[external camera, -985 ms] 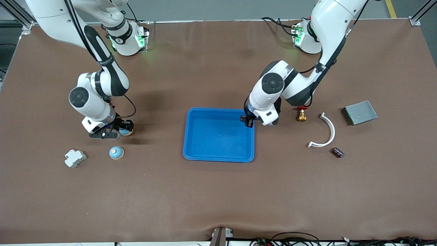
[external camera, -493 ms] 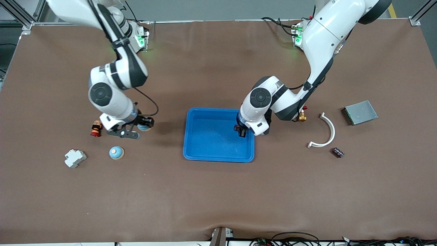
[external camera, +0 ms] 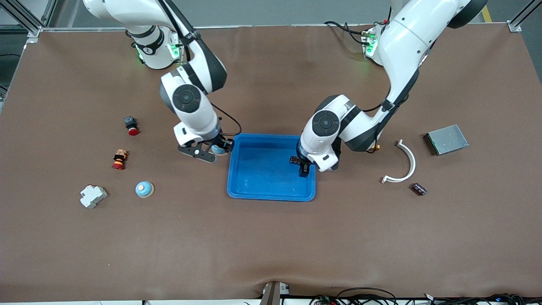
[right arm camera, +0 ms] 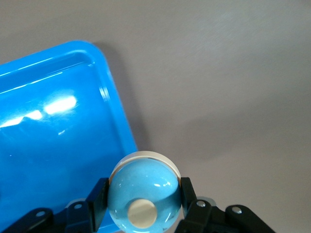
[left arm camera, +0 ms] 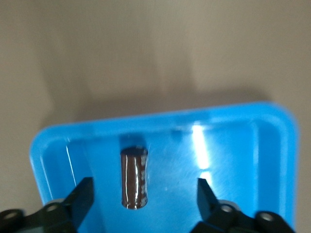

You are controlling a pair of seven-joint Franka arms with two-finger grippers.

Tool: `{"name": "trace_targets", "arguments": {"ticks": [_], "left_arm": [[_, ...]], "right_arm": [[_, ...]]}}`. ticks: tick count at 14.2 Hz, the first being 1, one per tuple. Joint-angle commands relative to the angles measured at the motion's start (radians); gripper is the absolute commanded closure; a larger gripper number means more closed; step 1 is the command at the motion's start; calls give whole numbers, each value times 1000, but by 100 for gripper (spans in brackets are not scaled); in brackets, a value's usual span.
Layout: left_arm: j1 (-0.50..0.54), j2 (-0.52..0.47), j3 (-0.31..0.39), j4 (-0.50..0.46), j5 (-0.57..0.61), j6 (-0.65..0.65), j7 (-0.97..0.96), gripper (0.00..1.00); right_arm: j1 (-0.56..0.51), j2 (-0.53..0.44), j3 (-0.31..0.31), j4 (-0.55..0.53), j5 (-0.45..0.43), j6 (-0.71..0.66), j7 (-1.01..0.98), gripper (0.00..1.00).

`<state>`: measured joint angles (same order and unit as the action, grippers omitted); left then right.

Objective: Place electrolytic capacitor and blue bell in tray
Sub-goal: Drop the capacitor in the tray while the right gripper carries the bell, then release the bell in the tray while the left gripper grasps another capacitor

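In the middle of the frame, on the side toward the right arm's base, the right tool (external camera: 213,151) has come across from the figures' part of the desk (external camera: 271,245) and now hangs at the tray's (external camera: 262,169) upper corner. Its fingers are closed around a blue bell (external camera: 218,148). The right wrist view shows the bell (right arm camera: 144,196) pinched between them, over the brown desk and just beside the tray's rim (right arm camera: 104,92), not yet over the blue floor. A second bell (external camera: 144,189) sits untouched in the lower part of the frame.

Further along, the left tool (external camera: 303,166) has shifted slightly over the tray, by its rim toward the left arm's end. In the left wrist view its fingers (left arm camera: 86,190) stand wide apart, holding nothing, and the dark capacitor (left arm camera: 133,177) lies between them on the tray floor (left arm camera: 243,160), touching neither.

So the capacitor's half looks done. The bell likely needs only a short carry over the rim and a release.
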<state>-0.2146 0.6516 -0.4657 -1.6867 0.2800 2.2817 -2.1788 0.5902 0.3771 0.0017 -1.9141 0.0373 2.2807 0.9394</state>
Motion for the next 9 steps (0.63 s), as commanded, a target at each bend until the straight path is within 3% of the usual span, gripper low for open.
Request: {"name": "trace_targets", "arguments": {"ticks": [1, 3, 9], "left_arm": [[98, -85, 1, -13, 18, -82, 92, 0], [168, -96, 4, -13, 19, -123, 169, 0], [458, -93, 4, -16, 43, -142, 744, 0]], "right_arm": [[46, 113, -12, 111, -5, 6, 96, 100], [77, 167, -14, 153, -8, 23, 143, 100], [115, 269, -16, 216, -8, 92, 206, 100]]}}
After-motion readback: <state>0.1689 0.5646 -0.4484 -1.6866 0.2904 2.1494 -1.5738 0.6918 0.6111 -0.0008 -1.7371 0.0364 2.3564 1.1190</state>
